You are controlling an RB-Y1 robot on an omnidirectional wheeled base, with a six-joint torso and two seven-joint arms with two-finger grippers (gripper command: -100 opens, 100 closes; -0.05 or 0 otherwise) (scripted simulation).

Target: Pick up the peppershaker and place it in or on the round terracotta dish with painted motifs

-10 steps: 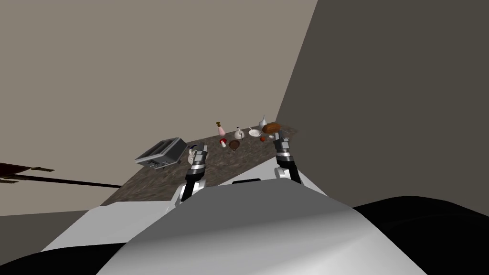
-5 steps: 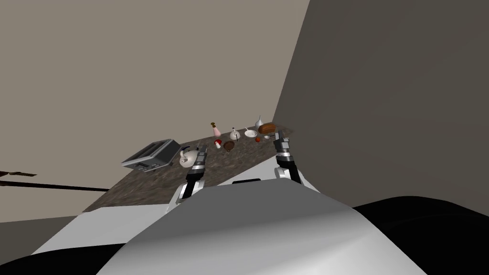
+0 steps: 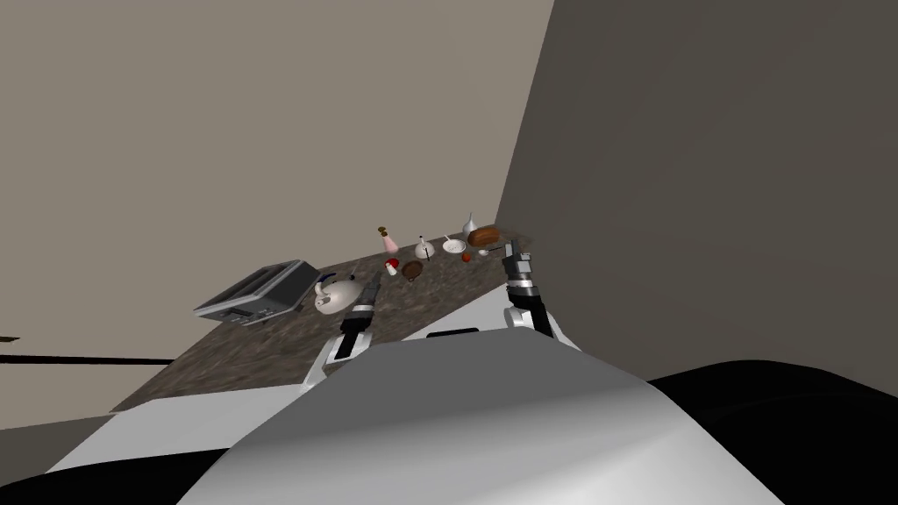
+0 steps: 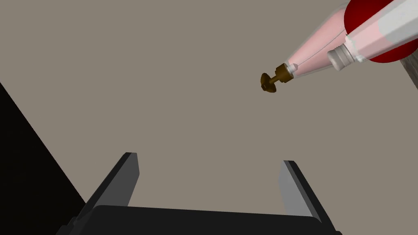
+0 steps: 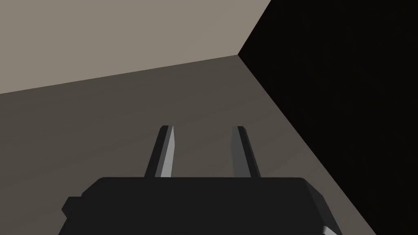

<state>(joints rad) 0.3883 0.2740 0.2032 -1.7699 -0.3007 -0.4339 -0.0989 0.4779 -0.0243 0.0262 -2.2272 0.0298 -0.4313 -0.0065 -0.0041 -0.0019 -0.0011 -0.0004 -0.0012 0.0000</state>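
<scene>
Red and pale, the peppershaker [image 3: 392,265] stands upright on the mottled brown table [image 3: 263,351], just beside the round brown dish [image 3: 412,269], on the dish's left. The left wrist view has it close up, off to one side past the fingertips and not between them.

Beyond the dish, towards the wall, there's a pink bottle [image 3: 387,239] with a brown knob on top. Off to the dish's right sit a white vase [image 3: 424,251], a white bowl [image 3: 453,246] and a brown loaf [image 3: 484,235], running towards the wall corner. Left of the dish and nearer me are a white teapot [image 3: 336,295] and a grey toaster [image 3: 254,295].

The left gripper [image 3: 374,279] hovers near the dish, short of it, jaws wide apart and empty. The right gripper [image 3: 511,251] hangs well to the dish's right by the dark wall. Its jaws are parted by a narrower gap, with nothing between them.
</scene>
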